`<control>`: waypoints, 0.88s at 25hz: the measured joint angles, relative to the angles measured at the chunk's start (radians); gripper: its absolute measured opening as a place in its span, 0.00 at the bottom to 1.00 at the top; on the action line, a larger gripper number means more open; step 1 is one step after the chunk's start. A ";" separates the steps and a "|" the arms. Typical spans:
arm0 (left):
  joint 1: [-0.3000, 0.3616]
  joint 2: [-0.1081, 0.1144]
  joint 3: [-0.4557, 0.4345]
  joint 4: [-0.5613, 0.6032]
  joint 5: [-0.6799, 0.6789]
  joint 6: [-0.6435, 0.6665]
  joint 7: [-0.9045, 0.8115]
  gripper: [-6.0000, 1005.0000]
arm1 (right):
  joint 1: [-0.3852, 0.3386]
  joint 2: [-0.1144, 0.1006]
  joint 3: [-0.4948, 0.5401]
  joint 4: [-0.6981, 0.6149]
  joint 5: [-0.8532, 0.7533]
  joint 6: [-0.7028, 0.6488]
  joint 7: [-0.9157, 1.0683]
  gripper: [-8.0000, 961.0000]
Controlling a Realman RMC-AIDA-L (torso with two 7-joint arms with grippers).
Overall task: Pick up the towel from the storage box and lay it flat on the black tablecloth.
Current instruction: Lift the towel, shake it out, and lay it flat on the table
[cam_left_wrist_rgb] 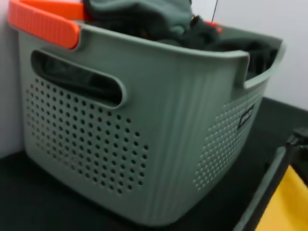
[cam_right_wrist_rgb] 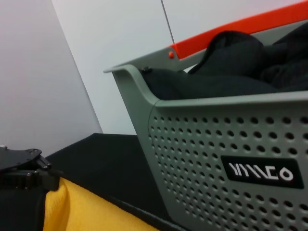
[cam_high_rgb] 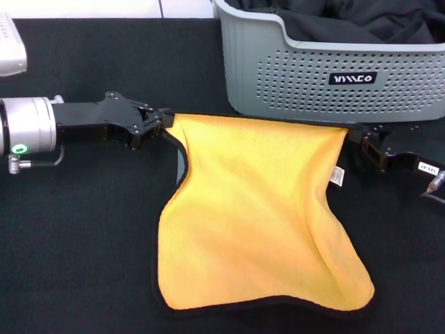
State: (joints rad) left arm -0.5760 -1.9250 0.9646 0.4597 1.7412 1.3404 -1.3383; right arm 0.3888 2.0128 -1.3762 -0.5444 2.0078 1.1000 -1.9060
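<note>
Head view: you had the towel (cam_high_rgb: 257, 209) out of the storage box (cam_high_rgb: 334, 69) and spread yellow face up on the black tablecloth (cam_high_rgb: 76, 243), just in front of the box. Your left pincer (cam_high_rgb: 161, 120) was clamped on the towel's far left corner, and your right pincer (cam_high_rgb: 356, 136) was clamped on the far right corner, so the far edge ran taut between them, close to the box's front wall. The near edge lay wavy, with a grey strip of the underside showing along the left side. A small white tag (cam_high_rgb: 337, 176) sat near the right edge. Dark cloth (cam_high_rgb: 354, 21) filled the box.

Left wrist view: you saw the storage box (cam_left_wrist_rgb: 144, 144) close up, an orange handle (cam_left_wrist_rgb: 45, 21) on its rim, and a yellow corner of the towel (cam_left_wrist_rgb: 288, 202).

Right wrist view: you saw the box's labelled wall (cam_right_wrist_rgb: 231, 159), the towel's yellow face (cam_right_wrist_rgb: 82, 211), and the left pincer (cam_right_wrist_rgb: 29, 175) on its corner.
</note>
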 joint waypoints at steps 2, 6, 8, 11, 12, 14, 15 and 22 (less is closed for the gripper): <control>0.000 -0.009 0.000 0.016 0.023 -0.021 0.000 0.05 | 0.009 0.000 -0.001 0.010 0.000 -0.008 -0.012 0.11; -0.001 -0.028 0.000 0.039 0.056 -0.061 0.002 0.05 | 0.017 0.000 -0.005 0.013 0.000 -0.030 -0.030 0.11; -0.002 -0.031 0.000 0.040 0.057 -0.072 0.008 0.05 | 0.022 0.000 -0.006 0.014 0.001 -0.040 -0.035 0.11; -0.008 -0.035 0.000 0.040 0.057 -0.089 0.022 0.05 | 0.033 0.000 -0.009 0.014 0.001 -0.058 -0.045 0.11; -0.011 -0.037 0.000 0.041 0.057 -0.094 0.028 0.05 | 0.036 0.000 -0.009 0.014 0.000 -0.061 -0.048 0.11; -0.014 -0.042 -0.001 0.052 0.058 -0.104 0.038 0.05 | 0.047 0.000 -0.013 0.015 0.000 -0.067 -0.051 0.11; -0.014 -0.044 0.000 0.061 0.061 -0.106 0.040 0.05 | 0.052 0.000 -0.016 0.015 0.000 -0.068 -0.051 0.11; -0.019 -0.057 0.002 0.140 0.150 -0.110 0.028 0.05 | 0.090 0.001 -0.035 0.015 -0.001 -0.081 -0.047 0.11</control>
State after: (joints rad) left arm -0.5945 -1.9819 0.9665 0.5997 1.8910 1.2304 -1.3107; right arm 0.4786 2.0139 -1.4114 -0.5291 2.0063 1.0195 -1.9531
